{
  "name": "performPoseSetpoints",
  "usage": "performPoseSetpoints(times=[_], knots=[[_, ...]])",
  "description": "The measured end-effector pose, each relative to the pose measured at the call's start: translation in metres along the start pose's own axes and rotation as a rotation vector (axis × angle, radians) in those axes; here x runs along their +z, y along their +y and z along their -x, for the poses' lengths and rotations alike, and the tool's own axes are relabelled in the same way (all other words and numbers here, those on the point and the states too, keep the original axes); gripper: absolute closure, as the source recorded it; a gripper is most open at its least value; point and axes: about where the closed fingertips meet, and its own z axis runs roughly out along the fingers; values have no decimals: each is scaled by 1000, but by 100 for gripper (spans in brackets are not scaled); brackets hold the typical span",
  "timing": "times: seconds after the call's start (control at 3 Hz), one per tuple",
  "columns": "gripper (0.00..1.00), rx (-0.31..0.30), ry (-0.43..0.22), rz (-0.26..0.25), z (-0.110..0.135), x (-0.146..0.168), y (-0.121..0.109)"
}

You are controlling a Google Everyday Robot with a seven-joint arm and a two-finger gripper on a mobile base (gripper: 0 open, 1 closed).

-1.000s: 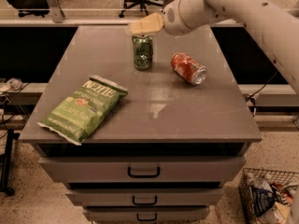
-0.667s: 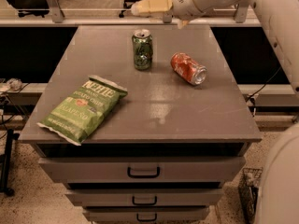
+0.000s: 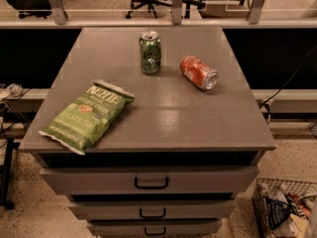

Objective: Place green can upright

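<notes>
Your small dented green metal drink can (image 3: 150, 53) stands upright on its base toward the far edge of the grey cabinet top (image 3: 163, 118), silver top facing up and nothing touching it. The two-finger gripper is nowhere in the camera view, so you cannot tell how wide it is set or whether it has hold of anything. What is plain is that it is not on the can. By the look of things the placing itself is done, and the step in hand is to leave the can undisturbed. If you bring the arm into view, route it high, well above the can's rim, because a dented can on a narrow base is likely to tip at a light brush. Mind the red and white drink can (image 3: 198, 72) lying on its side near the green one, to its right in the view and apart from it. It can roll, and a nudge could send it into your upright can. The large flat green chip bag (image 3: 86, 114) lies well apart at the near left corner and is no concern. Check that the can shows no lean before you call it finished; from here it looks straight.
</notes>
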Motion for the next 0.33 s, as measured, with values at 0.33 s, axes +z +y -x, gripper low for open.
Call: performPoseSetpoints(times=[0.33], knots=[[0, 7, 76, 1, -17, -1, 1]])
